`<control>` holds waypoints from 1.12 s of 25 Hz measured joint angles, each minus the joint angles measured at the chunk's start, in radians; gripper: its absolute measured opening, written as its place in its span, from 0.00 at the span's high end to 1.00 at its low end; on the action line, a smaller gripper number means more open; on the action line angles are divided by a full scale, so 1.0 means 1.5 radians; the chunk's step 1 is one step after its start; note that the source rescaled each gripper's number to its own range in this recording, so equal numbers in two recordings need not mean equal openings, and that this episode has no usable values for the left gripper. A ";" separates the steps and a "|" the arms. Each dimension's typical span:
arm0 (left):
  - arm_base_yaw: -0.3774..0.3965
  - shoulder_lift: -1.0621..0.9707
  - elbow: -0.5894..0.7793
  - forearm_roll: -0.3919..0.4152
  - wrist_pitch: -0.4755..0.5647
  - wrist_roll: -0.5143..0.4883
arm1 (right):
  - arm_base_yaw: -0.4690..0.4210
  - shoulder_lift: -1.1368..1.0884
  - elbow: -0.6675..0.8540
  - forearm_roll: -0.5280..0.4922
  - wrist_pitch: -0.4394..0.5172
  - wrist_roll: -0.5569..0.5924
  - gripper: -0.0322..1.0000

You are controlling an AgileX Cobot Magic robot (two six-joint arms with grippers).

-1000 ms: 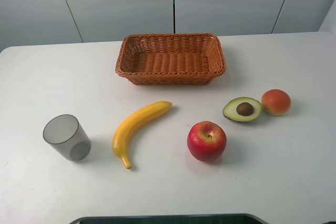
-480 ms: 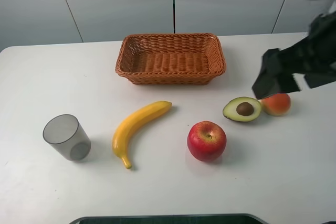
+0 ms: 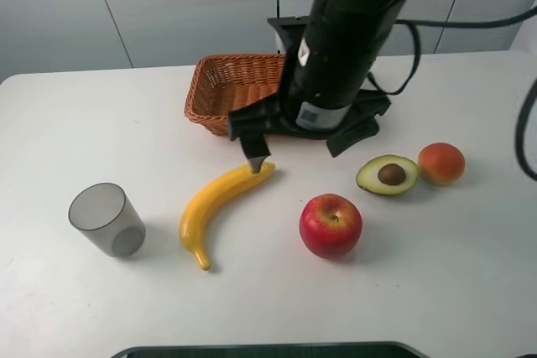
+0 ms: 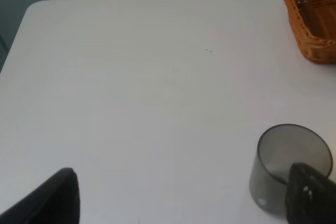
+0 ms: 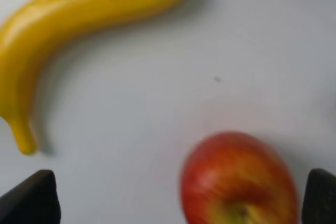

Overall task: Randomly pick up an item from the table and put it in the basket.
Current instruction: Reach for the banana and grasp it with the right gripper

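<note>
The yellow banana lies on the white table in front of the wicker basket, which is partly hidden by my right arm. My right gripper hangs open and empty between the basket and the fruit, with one fingertip over the banana's far tip. The right wrist view shows the banana and the red apple below the open gripper. My left gripper is open and empty near the grey cup. The basket's corner shows in that view.
The grey translucent cup stands left of the banana. The red apple sits right of it. A halved avocado and an orange-red fruit lie further right. Grey wall panels stand behind the table.
My right arm has swung in from the right edge to the middle, now covering part of the basket with its gripper over the banana's far tip. The objects have not moved.
</note>
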 joint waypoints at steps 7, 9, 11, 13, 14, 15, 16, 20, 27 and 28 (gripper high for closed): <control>0.000 0.000 0.000 0.000 0.000 0.000 | 0.042 0.088 -0.062 -0.031 -0.081 0.137 0.00; 0.000 0.000 0.000 0.000 0.000 0.000 | 0.044 0.109 -0.077 -0.040 -0.087 0.176 0.00; 0.000 0.000 0.000 0.000 0.000 0.000 | 0.045 0.134 -0.093 -0.046 -0.092 0.200 0.00; 0.000 0.000 0.000 0.000 0.000 0.000 | 0.046 0.158 -0.114 -0.052 -0.093 0.215 0.00; 0.000 0.000 0.000 0.000 0.000 0.000 | 0.046 0.172 -0.125 -0.053 -0.093 0.219 0.00; 0.000 0.000 0.000 0.000 0.000 0.000 | 0.046 0.185 -0.134 -0.053 -0.093 0.223 0.00; 0.000 0.000 0.000 0.000 0.000 0.000 | 0.046 0.196 -0.145 -0.055 -0.093 0.227 0.00; 0.000 0.000 0.000 0.000 0.000 0.000 | 0.046 0.241 -0.184 -0.055 -0.093 0.244 0.00; 0.000 0.000 0.000 0.000 0.000 0.000 | 0.046 0.278 -0.204 -0.058 -0.074 0.291 0.00; 0.000 0.000 0.000 0.000 0.000 0.000 | 0.046 0.283 -0.204 -0.059 -0.072 0.296 0.00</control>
